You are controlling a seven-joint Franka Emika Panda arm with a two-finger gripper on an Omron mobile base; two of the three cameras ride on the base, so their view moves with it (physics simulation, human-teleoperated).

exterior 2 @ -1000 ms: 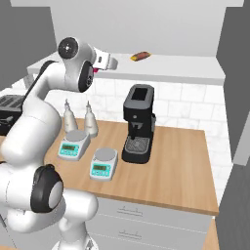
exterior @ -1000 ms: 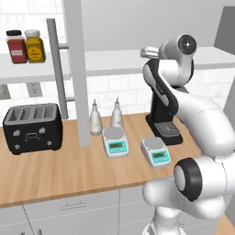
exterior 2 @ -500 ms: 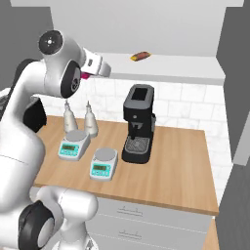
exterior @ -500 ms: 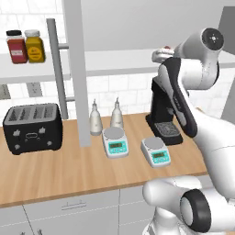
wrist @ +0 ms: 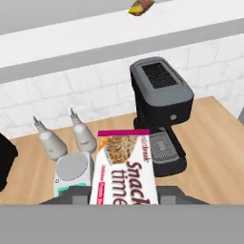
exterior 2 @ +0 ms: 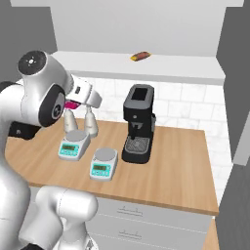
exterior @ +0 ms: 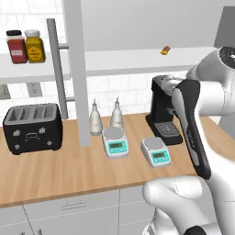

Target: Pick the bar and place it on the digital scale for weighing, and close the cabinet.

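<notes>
Your gripper is clamped on the bar, a flat glossy rectangular wrapper with a magenta edge, held in the air above the wooden counter, still short of the round-panned digital scale.

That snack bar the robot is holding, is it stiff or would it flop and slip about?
The snack bar juts straight out of the shut gripper without drooping, so it is probably fairly stiff. It looks thin and flat, likely light, and unlikely to roll once laid on a scale pan. Its printed wrapper looks smooth, so it might slide a little.
</notes>
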